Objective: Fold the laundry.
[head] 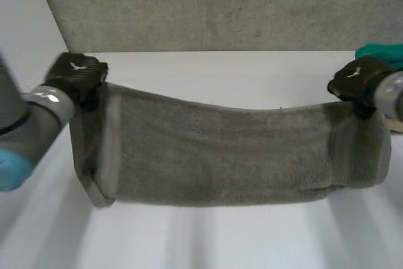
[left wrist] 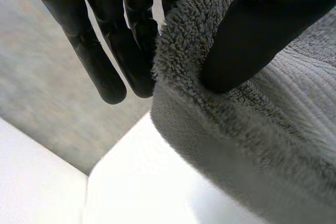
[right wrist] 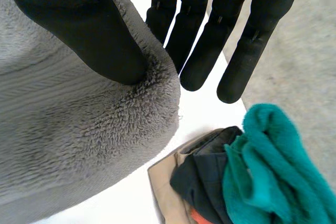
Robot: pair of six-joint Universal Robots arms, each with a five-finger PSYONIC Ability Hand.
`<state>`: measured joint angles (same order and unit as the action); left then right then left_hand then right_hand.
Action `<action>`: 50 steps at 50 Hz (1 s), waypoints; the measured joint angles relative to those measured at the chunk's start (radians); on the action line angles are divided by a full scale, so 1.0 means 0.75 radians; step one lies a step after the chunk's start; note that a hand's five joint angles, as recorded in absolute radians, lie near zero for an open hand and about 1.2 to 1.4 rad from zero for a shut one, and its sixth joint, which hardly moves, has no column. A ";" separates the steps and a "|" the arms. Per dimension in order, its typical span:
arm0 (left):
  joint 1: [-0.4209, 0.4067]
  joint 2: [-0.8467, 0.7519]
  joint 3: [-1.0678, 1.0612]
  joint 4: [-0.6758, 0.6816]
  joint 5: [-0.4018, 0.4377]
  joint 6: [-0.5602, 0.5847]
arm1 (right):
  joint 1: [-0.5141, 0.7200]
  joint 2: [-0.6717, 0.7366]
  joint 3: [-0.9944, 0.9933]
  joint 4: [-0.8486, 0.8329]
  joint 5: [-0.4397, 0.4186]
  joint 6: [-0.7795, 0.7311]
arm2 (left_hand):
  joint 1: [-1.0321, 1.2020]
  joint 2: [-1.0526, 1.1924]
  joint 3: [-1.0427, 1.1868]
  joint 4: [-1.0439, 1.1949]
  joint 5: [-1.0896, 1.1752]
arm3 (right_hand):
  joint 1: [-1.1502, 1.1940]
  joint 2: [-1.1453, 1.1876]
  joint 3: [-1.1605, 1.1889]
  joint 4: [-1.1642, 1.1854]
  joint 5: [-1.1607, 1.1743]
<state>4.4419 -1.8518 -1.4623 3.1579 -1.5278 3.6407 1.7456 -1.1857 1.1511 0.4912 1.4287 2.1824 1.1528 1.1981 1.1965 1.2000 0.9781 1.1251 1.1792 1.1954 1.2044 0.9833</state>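
Two black hands hold a long grey terry towel [head: 220, 155] stretched between them over a white surface [head: 220, 70]. Just beyond the towel's right end lies a small heap of laundry, topped by a fluffy teal cloth [head: 381, 52]. A flat grey wall [head: 220, 4] rises behind the towel. Nothing lies between the towel and the heap except a strip of bare surface.

The towel's long axis runs from hand to hand, parallel to the wall. Its upper edge sags in the middle and its body hangs down toward the robot. The left hand [head: 79, 74] has the upper corner at the towel's left end, and the right hand [head: 356, 80] has the upper corner at its right end. At the towel's lower edge, extra layers show near both ends. I cannot tell whether that edge touches the surface.

Each wrist view shows the grip up close. At the left corner the thumb presses into the pile on one face, while straight fingers [left wrist: 137, 61] back the edge from the other, pinching the cloth. The right fingers [right wrist: 170, 22] and thumb clamp their corner the same way. Beside the towel, the right wrist view also shows a dark garment [right wrist: 202, 177] and a tan garment [right wrist: 164, 187] under the teal cloth.
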 measured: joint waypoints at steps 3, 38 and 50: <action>-0.015 -0.171 0.153 0.028 -0.007 0.071 | 0.040 0.106 -0.081 -0.060 0.054 -0.005 | 0.000 0.000 0.000 0.000 0.000 | 0.000 0.000 0.000 0.000 0.000; 0.007 -0.425 0.167 0.966 0.019 -0.013 | 0.125 0.333 -0.084 -1.135 0.078 0.325 | 0.000 0.002 0.002 0.004 0.000 | 0.000 0.000 0.005 0.001 0.000; 0.034 -0.416 -0.135 0.812 0.024 0.041 | 0.111 0.432 0.028 -0.638 0.041 0.289 | 0.000 0.002 0.002 0.004 0.000 | 0.000 0.000 0.005 0.001 -0.001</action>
<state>4.4675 -2.1636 -1.5639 3.7669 -1.5096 3.6717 1.8292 -0.8619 1.1721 0.0129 1.4595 2.3994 1.1528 1.1998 1.1978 1.2033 0.9781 1.1251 1.1792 1.1992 1.2053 0.9824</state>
